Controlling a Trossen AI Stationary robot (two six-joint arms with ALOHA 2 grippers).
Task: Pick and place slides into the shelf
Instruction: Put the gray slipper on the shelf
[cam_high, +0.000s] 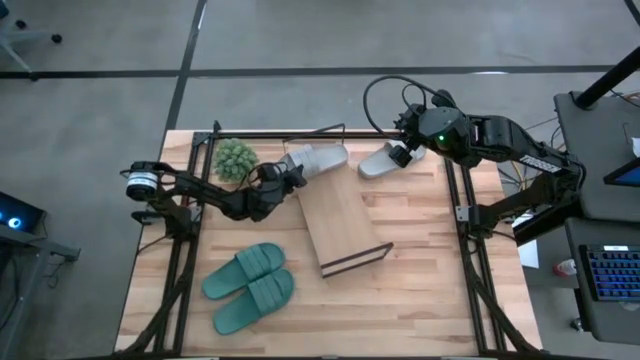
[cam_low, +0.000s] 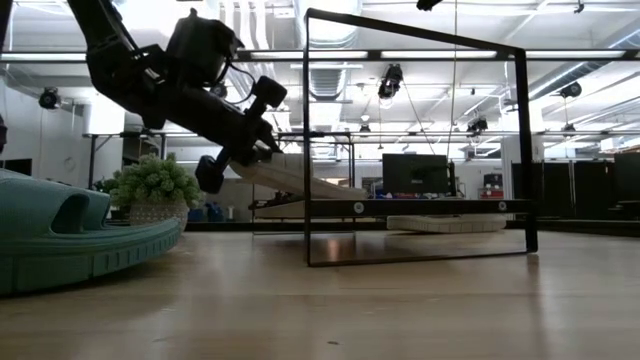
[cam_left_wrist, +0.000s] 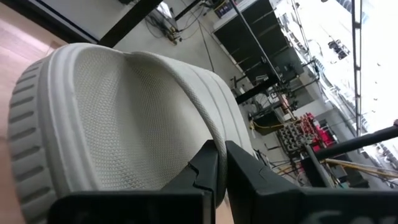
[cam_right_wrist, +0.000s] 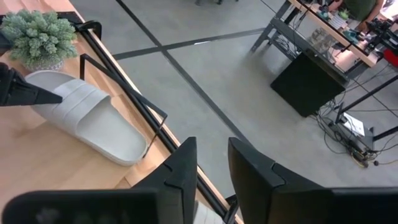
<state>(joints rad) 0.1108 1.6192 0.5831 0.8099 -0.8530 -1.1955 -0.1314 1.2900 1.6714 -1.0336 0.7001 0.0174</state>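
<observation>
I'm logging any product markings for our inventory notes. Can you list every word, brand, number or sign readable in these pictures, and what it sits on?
None can be read.
Light grey ribbed rubber slide clamped by the left gripper: no brand or size mark shows.
Teal green rubber slides: no marking visible.
Light-wood shelf board: bare.
Dark monitor in the room behind: blank.

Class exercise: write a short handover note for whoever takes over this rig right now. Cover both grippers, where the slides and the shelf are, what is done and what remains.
Left gripper: shut on grey slide, held tilted at the shelf's far end.
Right gripper: at the second grey slide by the far edge; grip unclear.
Teal pair: on the table, near left, untouched.
Done: no slide clearly placed.
Left: all four.
</observation>
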